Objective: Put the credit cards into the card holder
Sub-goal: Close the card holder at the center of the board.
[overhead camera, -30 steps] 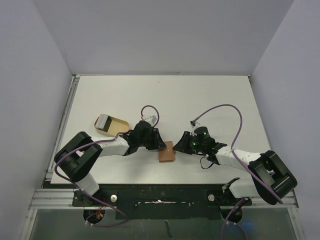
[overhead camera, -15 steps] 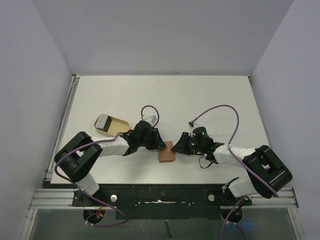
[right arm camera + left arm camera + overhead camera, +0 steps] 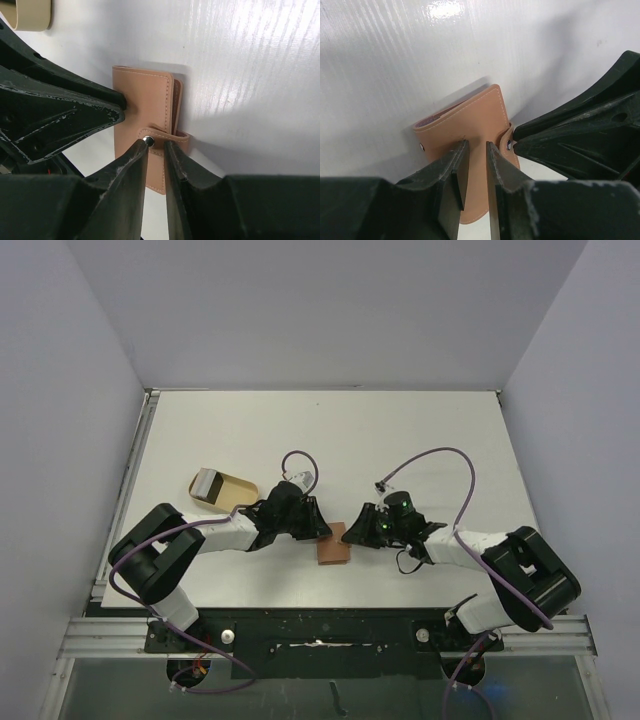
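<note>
Between the two grippers, on the white table point(image 3: 400, 440), lies the brown card holder point(image 3: 333, 543), shut with its snap tab point(image 3: 161, 136) done up. So the step looks like opening it: next the tab must be pulled off its snap while the cover is held down. Left of the holder the left gripper point(image 3: 476, 144) reaches low over its cover, and right of it the right gripper point(image 3: 157, 143) points at the tab. Both have fingers close together with a thin gap, and I cannot tell if they pinch anything.

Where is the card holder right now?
In the top view the card holder lies near the front centre of the table, between the left gripper and the right gripper.
</note>
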Tool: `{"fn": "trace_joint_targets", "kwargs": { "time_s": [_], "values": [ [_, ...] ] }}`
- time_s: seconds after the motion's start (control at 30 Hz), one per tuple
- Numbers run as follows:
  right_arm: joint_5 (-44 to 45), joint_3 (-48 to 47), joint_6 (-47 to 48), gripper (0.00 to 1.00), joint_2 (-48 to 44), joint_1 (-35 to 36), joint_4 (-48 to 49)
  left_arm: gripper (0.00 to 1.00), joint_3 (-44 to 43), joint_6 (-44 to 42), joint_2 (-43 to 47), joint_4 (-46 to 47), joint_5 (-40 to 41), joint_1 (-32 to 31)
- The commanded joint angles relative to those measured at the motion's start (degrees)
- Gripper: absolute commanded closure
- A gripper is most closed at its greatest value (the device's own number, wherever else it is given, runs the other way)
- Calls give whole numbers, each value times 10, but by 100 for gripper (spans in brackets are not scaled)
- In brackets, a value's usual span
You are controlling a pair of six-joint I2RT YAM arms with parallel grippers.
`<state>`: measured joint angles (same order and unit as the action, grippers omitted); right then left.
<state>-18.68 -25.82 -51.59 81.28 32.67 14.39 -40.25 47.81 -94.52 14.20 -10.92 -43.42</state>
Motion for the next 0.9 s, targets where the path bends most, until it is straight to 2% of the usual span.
{"fn": "trace_joint_targets", "kwargs": {
  "time_s": [0.0, 0.87],
  "values": [
    [-3, -28, 8, 78, 2, 6, 9, 80, 5, -2, 13, 3, 7, -2],
    [12, -52, 4, 79, 28, 37, -5, 81, 13, 6, 12, 14, 7, -3]
  ]
}}
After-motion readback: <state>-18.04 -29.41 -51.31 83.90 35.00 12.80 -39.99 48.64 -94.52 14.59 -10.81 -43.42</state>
